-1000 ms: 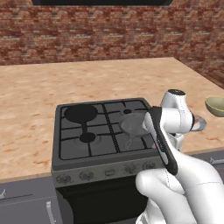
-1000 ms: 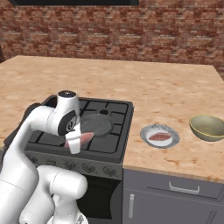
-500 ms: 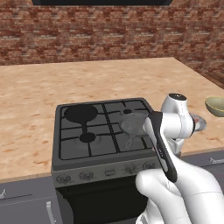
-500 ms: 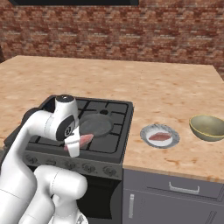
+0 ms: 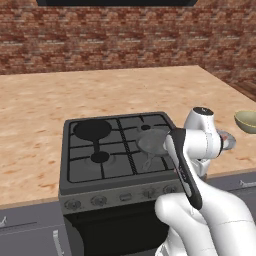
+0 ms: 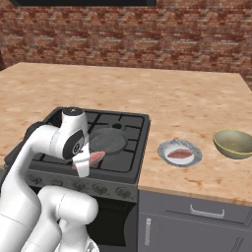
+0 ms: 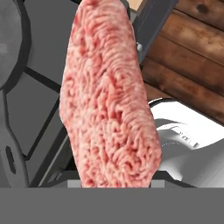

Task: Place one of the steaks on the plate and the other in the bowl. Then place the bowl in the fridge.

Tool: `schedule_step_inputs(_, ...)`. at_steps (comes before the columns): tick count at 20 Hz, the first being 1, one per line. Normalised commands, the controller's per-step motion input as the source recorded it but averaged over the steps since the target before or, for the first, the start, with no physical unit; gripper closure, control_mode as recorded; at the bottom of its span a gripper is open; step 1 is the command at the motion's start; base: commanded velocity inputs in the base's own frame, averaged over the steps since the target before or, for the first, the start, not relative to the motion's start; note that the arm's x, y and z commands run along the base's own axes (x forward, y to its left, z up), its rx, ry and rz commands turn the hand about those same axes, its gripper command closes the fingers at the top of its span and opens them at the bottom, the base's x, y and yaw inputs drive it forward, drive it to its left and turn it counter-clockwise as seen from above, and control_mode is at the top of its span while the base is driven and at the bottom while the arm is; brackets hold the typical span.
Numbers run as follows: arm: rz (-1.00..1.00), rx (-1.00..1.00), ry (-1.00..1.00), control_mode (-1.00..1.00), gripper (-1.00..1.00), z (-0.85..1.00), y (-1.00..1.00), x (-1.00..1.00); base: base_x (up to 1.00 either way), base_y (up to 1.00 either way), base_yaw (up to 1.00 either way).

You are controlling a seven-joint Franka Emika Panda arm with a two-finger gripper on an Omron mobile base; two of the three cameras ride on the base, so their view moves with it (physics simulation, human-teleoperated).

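Note:
My gripper is shut on one steak, a pinkish-red slab held in the air over the front right part of the stove. In the hand view this steak stands upright and close, hiding the fingertips. The other steak lies on the plate, on the counter right of the stove. Further right stands the olive-tan bowl, with nothing in it; the left base view has the bowl at its right edge. The plate peeks out there behind my arm. The fridge is out of view.
A grey frying pan sits on the stove's front right burner, just behind the held steak. A black skillet rests on the left burners. The beige counter runs to both sides, with a brick wall behind.
The arm has sunk slightly with the steak still held. The plate, the bowl and the pans have not moved.

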Motion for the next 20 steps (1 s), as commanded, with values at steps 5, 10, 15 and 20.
schedule_step_inputs(5, 0.0, 0.0, 0.0, 1.0, 1.0, 0.0, 0.0, 0.0, -0.12, -0.06, 0.0)
schedule_step_inputs(10, 0.0, 0.0, 0.0, 1.0, 1.0, 0.0, 0.0, 0.0, -0.25, -0.27, 0.0)
schedule_step_inputs(15, 0.0, 0.0, 0.0, 1.0, 1.0, 0.0, 0.0, 0.0, -0.21, -0.43, -0.03)
schedule_step_inputs(20, 0.0, 0.0, 0.0, 1.0, 1.0, 0.0, 0.0, 0.0, -0.24, -0.6, -0.03)
